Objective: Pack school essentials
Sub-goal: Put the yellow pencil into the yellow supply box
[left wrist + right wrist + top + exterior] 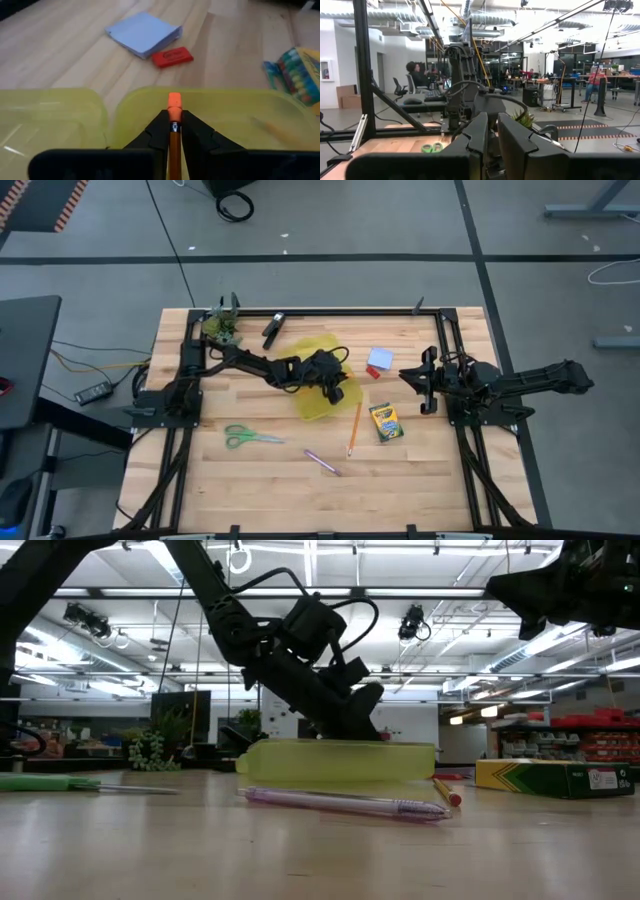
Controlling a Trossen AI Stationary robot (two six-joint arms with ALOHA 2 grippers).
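My left gripper (338, 388) (174, 119) is shut on an orange pencil (174, 107) above an open yellow see-through container (318, 402) (220, 107) (340, 760). A second orange pencil (354, 430), a green-yellow crayon box (385, 422) (300, 70), a purple pen (322, 462) (345, 802) and green-handled scissors (250, 437) lie flat on the table. Beyond the container a pale blue notepad (145, 32) lies with a red eraser (172, 56) beside it. My right gripper (425, 385) (492, 120) waits, slightly open and holding nothing, at the table's right. My left gripper pinches the pencil between its two fingers (195, 134), just behind the eraser end (174, 100), which pokes out past the fingertips. The pencil lies along the fingers. They slant down from the table's left into the container (365, 730). The pencil's rear part is hidden.
A black clip (273, 328) and a small green plant clump (222, 328) sit at the far left of the table. A black frame (440, 340) borders the tabletop. Bare wood lies along the near edge (420, 490).
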